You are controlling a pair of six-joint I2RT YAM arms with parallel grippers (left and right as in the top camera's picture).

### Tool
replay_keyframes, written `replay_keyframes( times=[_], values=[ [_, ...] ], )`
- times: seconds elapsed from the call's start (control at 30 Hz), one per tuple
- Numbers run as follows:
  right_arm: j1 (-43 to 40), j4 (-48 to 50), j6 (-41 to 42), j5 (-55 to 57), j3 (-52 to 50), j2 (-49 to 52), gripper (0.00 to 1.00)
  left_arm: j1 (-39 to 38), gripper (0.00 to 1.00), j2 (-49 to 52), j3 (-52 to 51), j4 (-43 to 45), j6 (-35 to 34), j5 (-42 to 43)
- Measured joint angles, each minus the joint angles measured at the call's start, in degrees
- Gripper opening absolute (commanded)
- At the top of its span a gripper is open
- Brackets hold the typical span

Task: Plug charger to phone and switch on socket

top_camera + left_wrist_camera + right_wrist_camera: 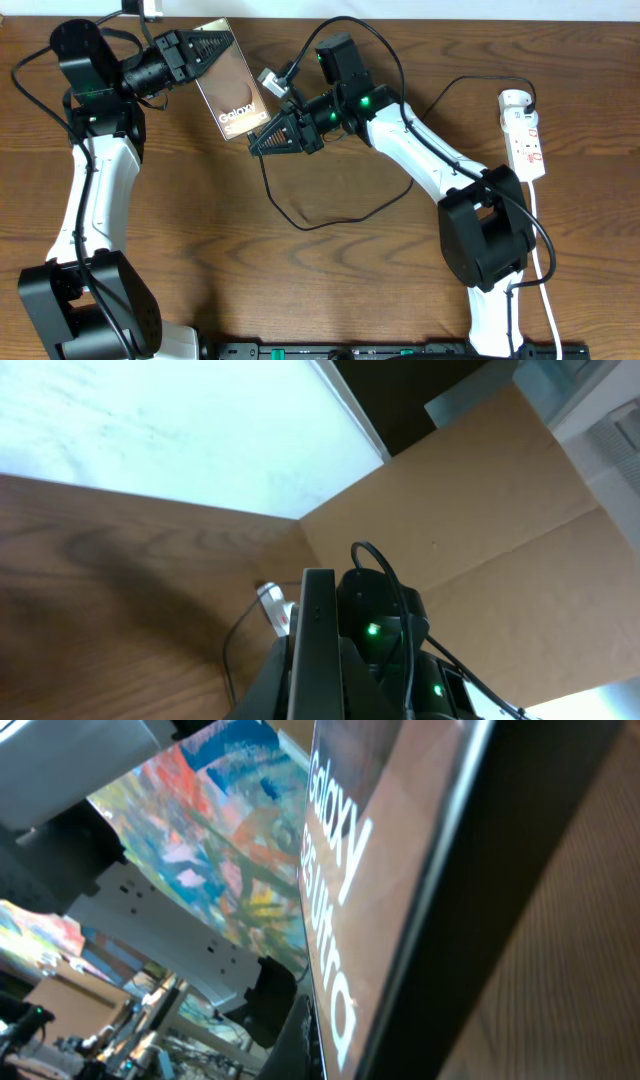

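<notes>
While the left tool (218, 45) grips the far end of the flat, dark-brown rectangular phone (232, 95), the slab's glossy face points up at the overhead camera, with white "Galaxy" lettering toward its near end. From the left wrist, the phone (318, 650) shows only as a thin, straight dark edge between that tool's 2 fingers. From the right wrist its mirror-like face (390, 870) takes up a slanting strip mid-view, with bright colours in the background beyond the words "Galaxy S25 Ultra", and its hard edge stands against the grained brown wooden surface (580, 940). Whether the slab touches the surface I cannot tell.

The right tool (262, 142), black and wedge-shaped, sits just beside the phone's near end with its tip pointing left. Its fingers are closed, but I cannot tell whether they are pinching something. The long thin black cable of the charger (300, 222) leaves that tip, loops nearward across bare wood and curves back right under the white right arm. Its connector tip is too small to make out.

The small white elongated plastic socket (526, 135), marked in red, lies near the surface's right edge, well apart from both tools. Its thicker white cord (545, 250) runs toward the near edge. Open wood lies left of the cable loop and nearer than it. A flat tan cardboard panel (480, 530) stands at the surface's edge in the left wrist view.
</notes>
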Motion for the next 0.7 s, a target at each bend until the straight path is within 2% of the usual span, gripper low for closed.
replay_keyframes(
  times=[0.27,0.7],
  values=[
    [-0.1,8.4,8.0,-0.4,-0.6,0.5,0.01,0.3,0.07,0.0,0.4,0.4,1.4,-0.5],
    [-0.5,13.6,13.4,-0.7,-1.1,0.6,0.01,0.1,0.08,0.0,0.9,-0.2,1.9,-1.5]
  ],
)
